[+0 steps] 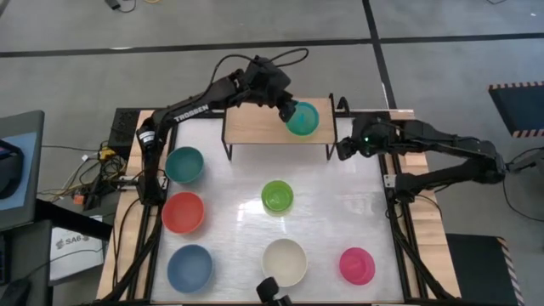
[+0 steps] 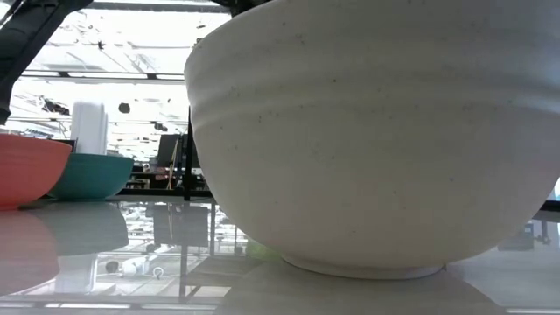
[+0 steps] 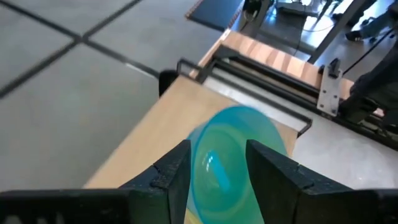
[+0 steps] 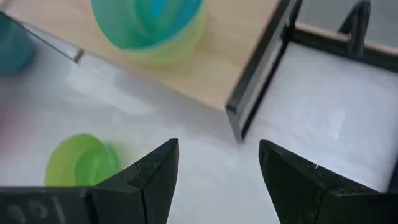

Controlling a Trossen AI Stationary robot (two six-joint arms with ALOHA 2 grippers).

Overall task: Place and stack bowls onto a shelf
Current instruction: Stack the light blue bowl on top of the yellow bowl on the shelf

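Currently, reading the surface (image 1: pixel 229 183) from my left in the high view: teal bowl (image 1: pixel 184 164), red bowl (image 1: pixel 183 212) and blue bowl (image 1: pixel 189 268) form a column along the left edge. Toward the middle I see the green bowl (image 1: pixel 277 196), and nearer the front edge the cream bowl (image 1: pixel 284 261), which fills most of the low view. Pink bowl (image 1: pixel 357 265) sits at front right.

At the far edge stands the shelf (image 1: pixel 255 127), wood top on black legs. On its right part rests a cyan bowl (image 1: pixel 303 119), nested in a yellow bowl (image 4: pixel 177 46) whose rim shows beneath it in the right wrist view. Left gripper (image 3: pixel 217 171) hovers over that stack; I see its fingers parted, straddling the cyan rim, with gaps on both sides.

Right gripper (image 4: pixel 217 174) waits just right of the shelf's end, high over the surface, jaws wide apart, holding nothing.
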